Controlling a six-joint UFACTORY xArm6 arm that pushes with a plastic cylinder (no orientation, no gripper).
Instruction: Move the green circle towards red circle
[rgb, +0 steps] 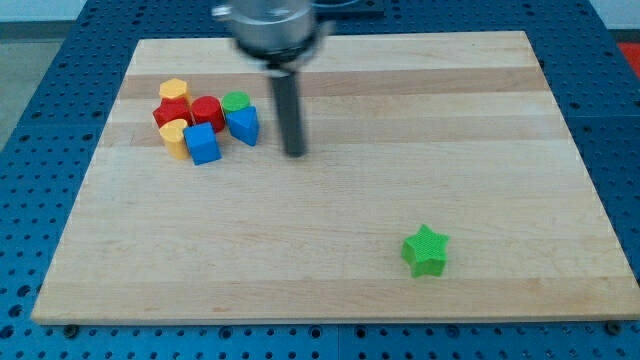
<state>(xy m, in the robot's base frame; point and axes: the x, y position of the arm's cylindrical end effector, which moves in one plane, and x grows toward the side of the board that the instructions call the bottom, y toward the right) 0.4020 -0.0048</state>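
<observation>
The green circle (236, 101) sits in a tight cluster at the board's upper left, touching the red circle (207, 111) on its left. My tip (294, 153) rests on the board to the right of the cluster, a short gap from the blue block (243, 124) below the green circle. The rod (289, 110) rises from the tip to the arm's blurred end at the view's top.
The cluster also holds a yellow hexagon (174, 90), a red block (170, 113), a yellow block (175, 137) and a blue cube (203, 144). A green star (426, 250) lies alone at the lower right. The wooden board (330, 270) ends in blue perforated table all around.
</observation>
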